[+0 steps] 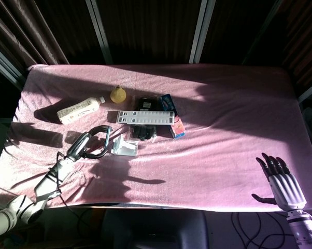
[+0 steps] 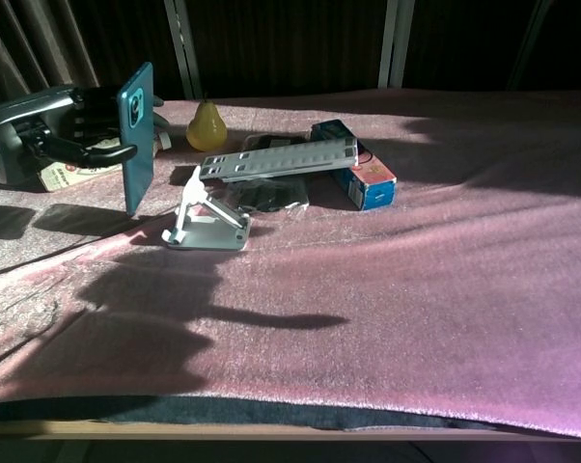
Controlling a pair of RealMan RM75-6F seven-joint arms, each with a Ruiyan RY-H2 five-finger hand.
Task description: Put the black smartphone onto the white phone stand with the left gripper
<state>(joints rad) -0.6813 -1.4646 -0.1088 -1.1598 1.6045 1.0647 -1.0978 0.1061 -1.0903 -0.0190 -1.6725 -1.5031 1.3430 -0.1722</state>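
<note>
My left hand holds the black smartphone upright above the table, its teal back facing right. It hangs just left of the white phone stand, which sits on the pink cloth with nothing on it. My right hand is open, fingers spread, over the near right edge of the table, far from both; the chest view does not show it.
Behind the stand lie a white power strip, a dark packet and a blue-red box. A yellow pear and a white bottle lie at the back left. Pink cloth covers the table.
</note>
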